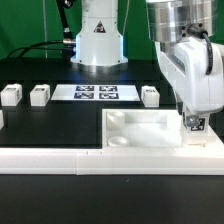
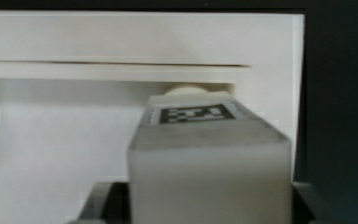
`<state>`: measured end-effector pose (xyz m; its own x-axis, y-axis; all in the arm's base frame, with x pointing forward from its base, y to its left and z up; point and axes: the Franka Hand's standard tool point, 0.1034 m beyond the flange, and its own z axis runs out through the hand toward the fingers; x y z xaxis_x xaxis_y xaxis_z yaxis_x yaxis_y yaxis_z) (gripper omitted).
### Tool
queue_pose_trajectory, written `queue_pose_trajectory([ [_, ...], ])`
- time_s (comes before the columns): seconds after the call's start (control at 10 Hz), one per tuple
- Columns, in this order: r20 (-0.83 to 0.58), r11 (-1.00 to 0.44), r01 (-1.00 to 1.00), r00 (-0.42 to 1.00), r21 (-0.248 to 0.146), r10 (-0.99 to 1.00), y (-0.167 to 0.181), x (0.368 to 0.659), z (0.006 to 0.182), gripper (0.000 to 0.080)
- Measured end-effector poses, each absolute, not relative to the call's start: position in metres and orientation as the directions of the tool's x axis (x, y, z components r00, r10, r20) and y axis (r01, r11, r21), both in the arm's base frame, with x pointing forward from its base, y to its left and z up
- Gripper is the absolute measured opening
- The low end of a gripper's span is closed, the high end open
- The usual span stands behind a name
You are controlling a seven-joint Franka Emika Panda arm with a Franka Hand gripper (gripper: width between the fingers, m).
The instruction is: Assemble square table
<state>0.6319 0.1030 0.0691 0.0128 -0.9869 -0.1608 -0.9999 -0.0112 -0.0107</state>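
Observation:
The square table's white tray-like top [image 1: 150, 128] lies at the exterior view's right, with its round sockets at the corners. My gripper [image 1: 194, 119] hangs over the top's right-hand corner, shut on a white leg [image 1: 196, 125] with a black-white tag. In the wrist view the leg [image 2: 202, 160] runs out from between the dark fingers [image 2: 108, 200], its tagged end over a round socket of the top [image 2: 87, 100]. Three more legs stand in a row behind: two [image 1: 12, 95] [image 1: 40, 95] at the left and one [image 1: 150, 95] at the right.
The marker board [image 1: 97, 93] lies flat in front of the robot's base [image 1: 97, 45]. A long white L-shaped rail [image 1: 60, 158] runs along the front and borders the top. A small white piece [image 1: 2, 118] shows at the far left edge.

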Motion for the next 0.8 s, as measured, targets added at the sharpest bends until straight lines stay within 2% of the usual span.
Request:
queue_pose_trajectory([
  [0.1, -0.15, -0.103, -0.994, 0.106, -0.033, -0.983, 0.104, 0.633, 0.069, 0.029],
  [0.2, -0.117, -0.293, -0.952, 0.302, -0.082, -0.946, 0.114, 0.635, 0.07, 0.04],
  [0.3, -0.104, -0.456, -0.884, 0.465, -0.1, -0.879, 0.123, 0.634, 0.07, 0.0538],
  [0.4, -0.092, -0.571, -0.813, 0.581, -0.113, -0.809, 0.125, 0.632, 0.068, 0.0614],
  [0.7, -0.066, -0.731, -0.67, 0.741, -0.128, -0.668, 0.123, 0.632, 0.067, 0.0644],
  [0.8, -0.043, -0.815, -0.565, 0.824, -0.128, -0.565, 0.123, 0.632, 0.067, 0.0649],
])
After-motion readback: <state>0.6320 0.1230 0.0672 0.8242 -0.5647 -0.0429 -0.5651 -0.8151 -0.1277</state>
